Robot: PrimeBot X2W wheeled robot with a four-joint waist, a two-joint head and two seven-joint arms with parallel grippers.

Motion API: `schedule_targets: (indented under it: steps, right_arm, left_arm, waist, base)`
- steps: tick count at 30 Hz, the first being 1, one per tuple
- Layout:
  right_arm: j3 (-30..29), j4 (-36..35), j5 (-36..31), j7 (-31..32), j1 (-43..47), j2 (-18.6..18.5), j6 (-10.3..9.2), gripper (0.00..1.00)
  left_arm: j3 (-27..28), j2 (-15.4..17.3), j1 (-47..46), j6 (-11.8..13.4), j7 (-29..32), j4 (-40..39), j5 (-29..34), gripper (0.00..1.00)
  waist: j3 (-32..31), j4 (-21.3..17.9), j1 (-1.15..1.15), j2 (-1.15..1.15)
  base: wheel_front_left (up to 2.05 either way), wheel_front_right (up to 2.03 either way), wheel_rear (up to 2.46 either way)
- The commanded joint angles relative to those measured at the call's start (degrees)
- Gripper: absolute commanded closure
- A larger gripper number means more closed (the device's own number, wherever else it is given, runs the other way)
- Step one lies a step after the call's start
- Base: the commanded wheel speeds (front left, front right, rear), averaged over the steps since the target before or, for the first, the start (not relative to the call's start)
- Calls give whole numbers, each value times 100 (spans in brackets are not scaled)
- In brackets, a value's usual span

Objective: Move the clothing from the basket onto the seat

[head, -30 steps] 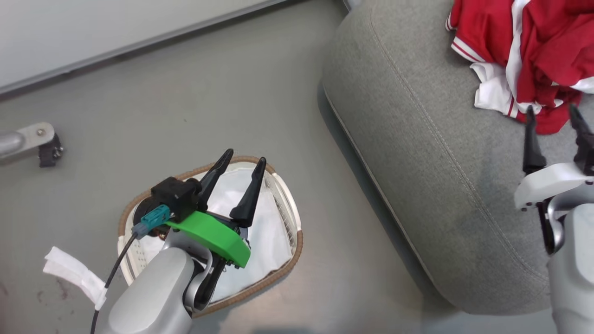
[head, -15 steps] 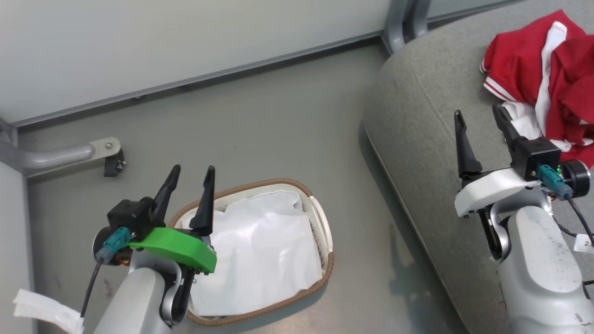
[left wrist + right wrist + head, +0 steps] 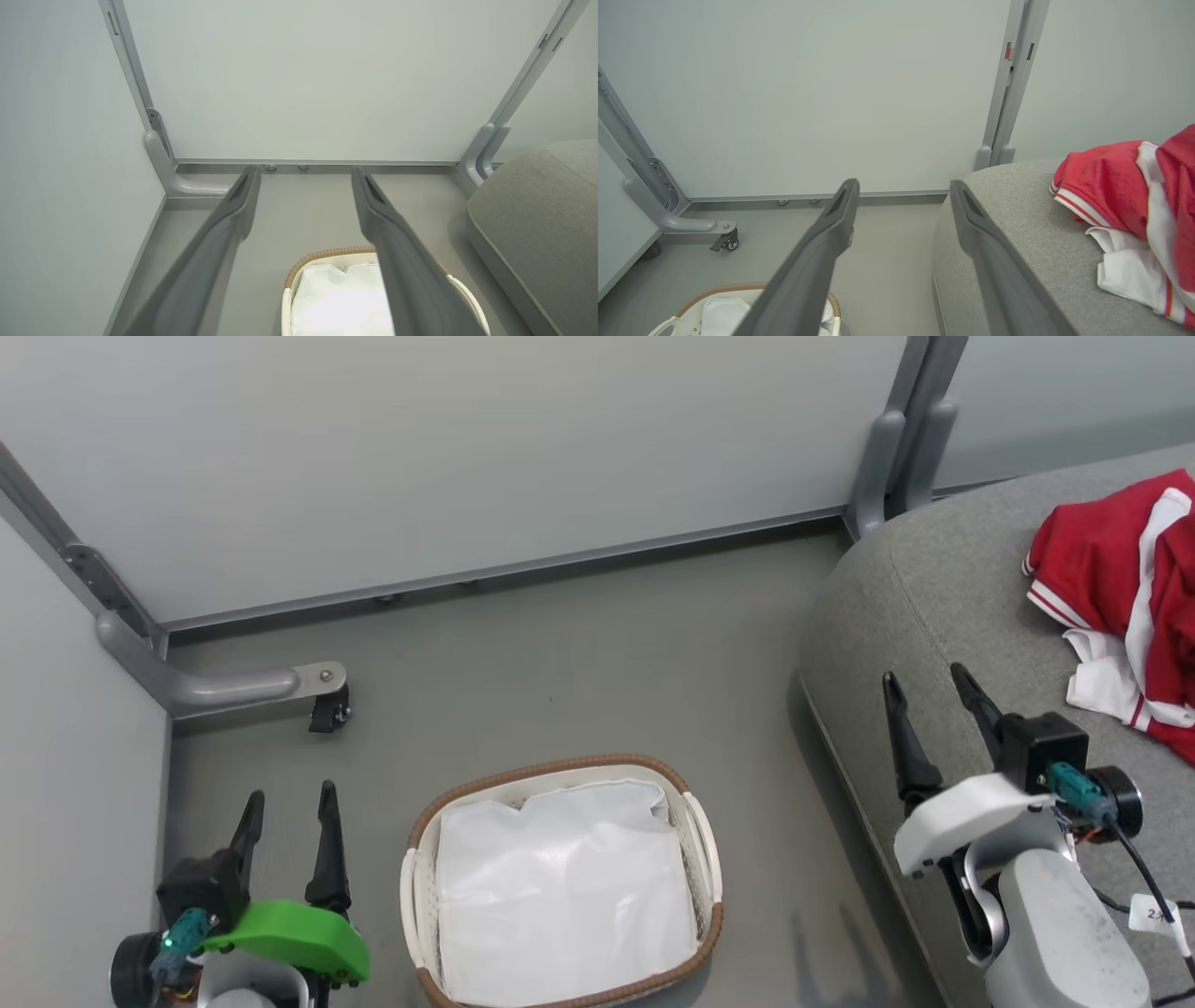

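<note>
The one piece of writing in view is on a small white paper tag (image 3: 1150,915) fixed to the thin black cable (image 3: 1132,863) that runs down from the teal plug (image 3: 1070,782) beside the right arm's pale grey forearm (image 3: 1064,943), seen against the light-grey woven-fabric sofa (image 3: 934,579) in the head view. Its dark print begins with what looks like a "2"; the marks after it are too small and too close to the tag's edge to read. In the right wrist view a small red patch (image 3: 1007,50) sits on the grey metal upright post (image 3: 1003,107); whether it carries lettering cannot be told.
</note>
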Motion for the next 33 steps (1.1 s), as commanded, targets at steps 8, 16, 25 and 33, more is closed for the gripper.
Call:
schedule_targets:
  steps: [8,16,25,33]
  right_arm:
    - [-19,0,288,-26,644,-23,-8,0]
    - [5,173,304,16,829,36,0,100]
    - [-110,98,1259,323,853,39,-1,100]
    - [-116,-90,2105,492,936,32,-1,100]
  left_arm:
    - [479,-150,698,8,4,-133,231,0]
    - [543,-213,812,-19,9,48,123,100]
    - [623,-218,704,-24,296,-15,-764,100]
    - [626,-214,664,-29,481,-169,-1543,100]
  waist:
    - [-407,223,0,0]
    - [-454,213,0,0]
    - [-453,222,0,0]
    - [-450,230,0,0]
  base:
    - [0,0,0]
    - [0,0,0]
    - [0,0,0]
    - [0,0,0]
